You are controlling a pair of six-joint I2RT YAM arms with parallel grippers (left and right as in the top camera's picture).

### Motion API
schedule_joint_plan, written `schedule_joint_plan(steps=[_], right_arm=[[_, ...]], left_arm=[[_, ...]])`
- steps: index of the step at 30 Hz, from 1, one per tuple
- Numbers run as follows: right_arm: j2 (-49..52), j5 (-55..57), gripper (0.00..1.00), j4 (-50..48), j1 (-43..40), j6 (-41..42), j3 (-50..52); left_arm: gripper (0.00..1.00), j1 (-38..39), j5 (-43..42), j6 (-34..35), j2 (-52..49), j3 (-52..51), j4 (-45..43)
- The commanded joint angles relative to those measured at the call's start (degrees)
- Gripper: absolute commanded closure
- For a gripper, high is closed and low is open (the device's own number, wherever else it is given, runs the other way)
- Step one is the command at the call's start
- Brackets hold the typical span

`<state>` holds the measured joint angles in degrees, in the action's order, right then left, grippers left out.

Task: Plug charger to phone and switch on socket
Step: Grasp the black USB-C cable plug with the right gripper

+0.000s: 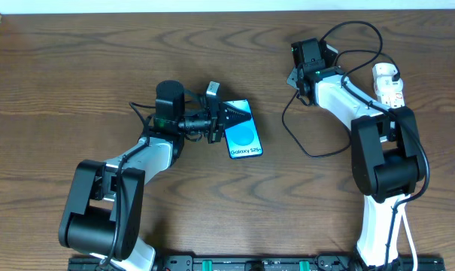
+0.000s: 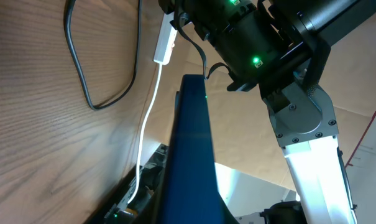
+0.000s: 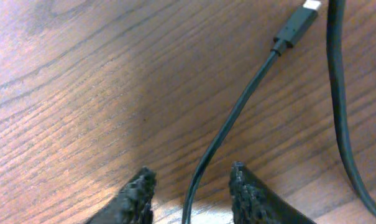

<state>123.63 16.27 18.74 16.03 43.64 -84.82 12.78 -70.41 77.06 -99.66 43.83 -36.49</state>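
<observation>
Toward the upper right of the right wrist view, pointing away: the plug tip [image 3: 306,14], with the thin black charger cable [image 3: 237,118] slanting down to bottom centre. Passes straight between the fingers [image 3: 138,190] of the right gripper [image 3: 191,186], set apart on either side and seemingly not yet pinching. Probably wants a hold nearer the tip. Just right of centre in the overhead view, clamped at its upper end by the left gripper [image 1: 221,120]: the phone [image 1: 244,139], long axis roughly up-down, well apart from the plug. Nearer the plug: right arm.
</observation>
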Motion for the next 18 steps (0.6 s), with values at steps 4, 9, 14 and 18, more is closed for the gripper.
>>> schedule_joint_plan(steps=[4, 9, 14, 18], right_arm=[[2.3, 0.6, 0.52, -1.4, 0.2, 0.1, -0.7], [4.4, -0.9, 0.64, -1.4, 0.2, 0.0, -0.7], [4.1, -7.2, 0.99, -1.6, 0.6, -2.0, -0.7], [0.7, -23.1, 0.99, 7.5, 1.0, -14.0, -0.7]], left_arm=[[0.92, 0.0, -1.9, -0.8, 0.4, 1.4, -0.7], [0.92, 0.0, -1.8, -0.8, 0.4, 1.4, -0.7], [0.94, 0.0, -1.8, -0.8, 0.4, 1.4, -0.7], [0.92, 0.0, -2.1, -0.7, 0.4, 1.4, -0.7]])
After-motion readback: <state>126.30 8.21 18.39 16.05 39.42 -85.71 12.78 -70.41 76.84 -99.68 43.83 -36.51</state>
